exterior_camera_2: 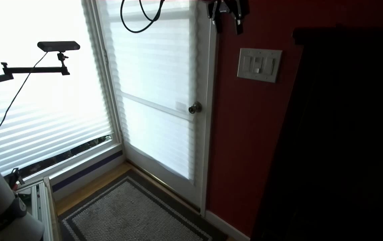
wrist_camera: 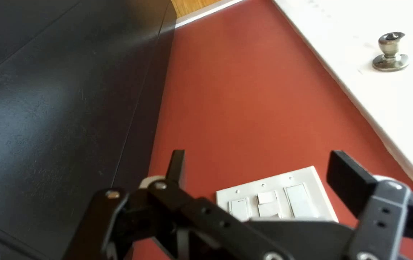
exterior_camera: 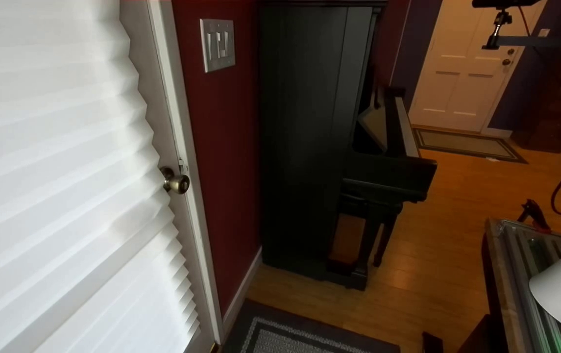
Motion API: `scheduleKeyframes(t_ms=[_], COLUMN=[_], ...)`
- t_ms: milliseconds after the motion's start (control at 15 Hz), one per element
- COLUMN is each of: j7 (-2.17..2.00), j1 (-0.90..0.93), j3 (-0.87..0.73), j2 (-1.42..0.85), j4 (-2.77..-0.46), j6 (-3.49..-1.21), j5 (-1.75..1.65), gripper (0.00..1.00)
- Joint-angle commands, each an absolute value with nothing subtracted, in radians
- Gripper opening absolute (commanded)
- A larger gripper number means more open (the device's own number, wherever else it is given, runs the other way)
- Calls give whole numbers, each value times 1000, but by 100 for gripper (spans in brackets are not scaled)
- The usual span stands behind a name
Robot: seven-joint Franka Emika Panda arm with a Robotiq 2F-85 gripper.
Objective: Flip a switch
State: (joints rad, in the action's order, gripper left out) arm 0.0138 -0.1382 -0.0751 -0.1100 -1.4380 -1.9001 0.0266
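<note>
The jaws stand apart, seemingly above the switch (exterior_camera_2: 260,65); its paddles (wrist_camera: 299,200) should rock lightly, pushed at one end.

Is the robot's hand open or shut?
Open. In the wrist view, the hand has its black fingers standing wide apart.

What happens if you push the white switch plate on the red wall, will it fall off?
Probably not: the switch plate looks stiff and lies flat on the wall, with what look like screw heads. A flat panel may rock inward, since a thin outline sets it apart. It looks smooth, so a push might slide.
</note>
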Motion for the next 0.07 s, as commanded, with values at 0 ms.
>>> scheduleKeyframes(t_ms=[0], j7=[14], j1=[-138], j3=[-75], j2=[-110], j4=[-1440], j6=[-1901], j5=[27], gripper=[100])
